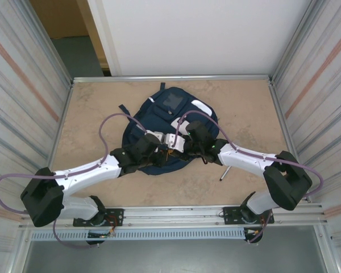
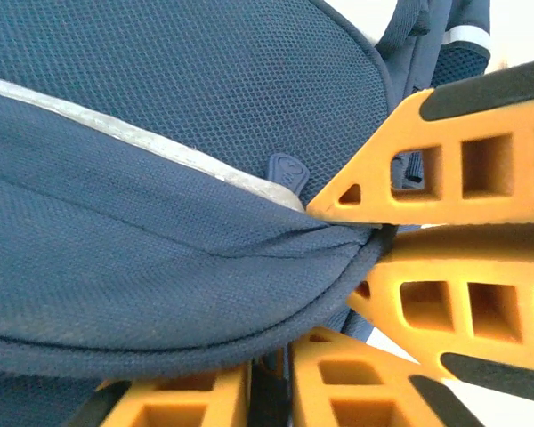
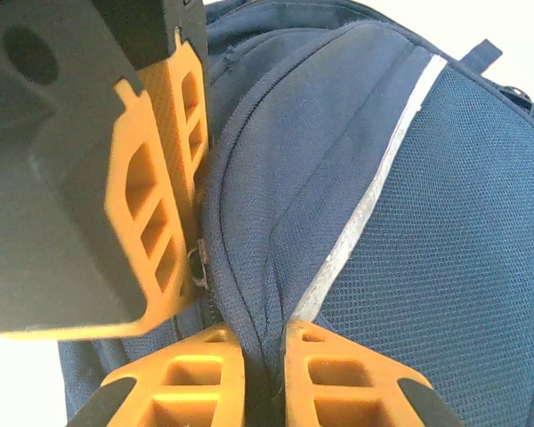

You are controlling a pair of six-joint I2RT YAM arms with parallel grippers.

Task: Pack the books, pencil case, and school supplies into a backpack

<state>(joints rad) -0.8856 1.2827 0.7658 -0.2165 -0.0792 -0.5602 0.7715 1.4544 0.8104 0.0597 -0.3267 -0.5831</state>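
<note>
Leftmost, the left end effector (image 2: 271, 391) is reaching onto the near edge of the backpack (image 1: 171, 105), its jaws standing narrow and pinching a dark fold. The backpack is lying flat in the middle of the desk (image 1: 96, 108). Just rightward, the right end effector (image 3: 265, 378) is nipping a seam below the reflective stripe (image 3: 372, 196), jaws nearly together. Farther right, a marker (image 1: 224, 173) is lying on the desk near the backpack.
</note>
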